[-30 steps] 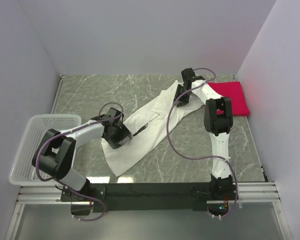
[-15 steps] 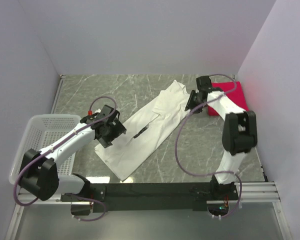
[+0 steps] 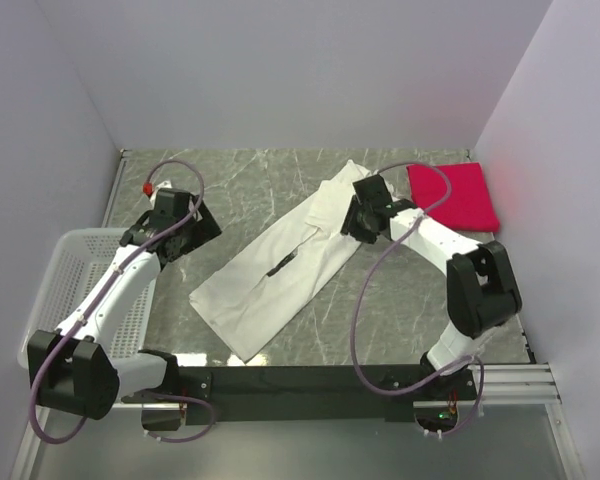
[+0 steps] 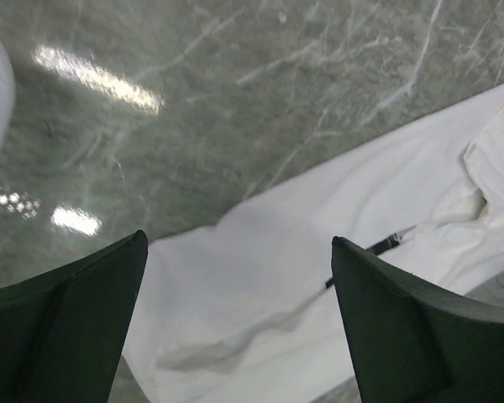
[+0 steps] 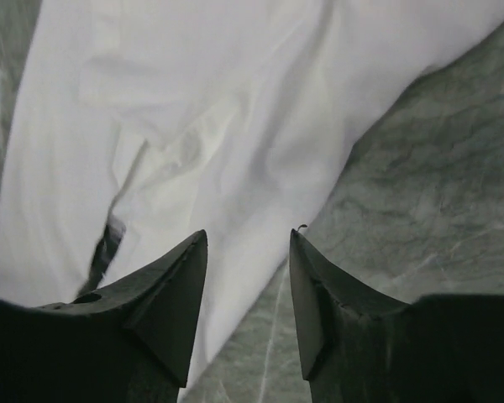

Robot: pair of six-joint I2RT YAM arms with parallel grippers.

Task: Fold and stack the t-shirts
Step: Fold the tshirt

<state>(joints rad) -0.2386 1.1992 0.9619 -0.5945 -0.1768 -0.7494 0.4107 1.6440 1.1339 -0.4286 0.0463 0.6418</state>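
The white t-shirt [image 3: 280, 270] lies flat in a long narrow strip, running diagonally from near left to far right, with a small black print at its middle. The red t-shirt [image 3: 452, 195] lies folded square at the far right. My left gripper [image 3: 198, 228] is open and empty, left of the white shirt; in its wrist view [image 4: 238, 240] the shirt [image 4: 319, 277] lies below it. My right gripper [image 3: 354, 216] is open over the shirt's far right edge; in its wrist view [image 5: 248, 233] the cloth [image 5: 235, 109] lies under the fingers, not gripped.
A white mesh basket [image 3: 60, 300] stands at the left edge, under my left arm. White walls close in the grey marble table [image 3: 400, 300] on three sides. A black rail [image 3: 310, 380] runs along the near edge.
My left gripper has opened wider and pulled back to the left. My right gripper swung out towards the red shirt, then back to the white shirt's right edge. The shirt now lies flatter.
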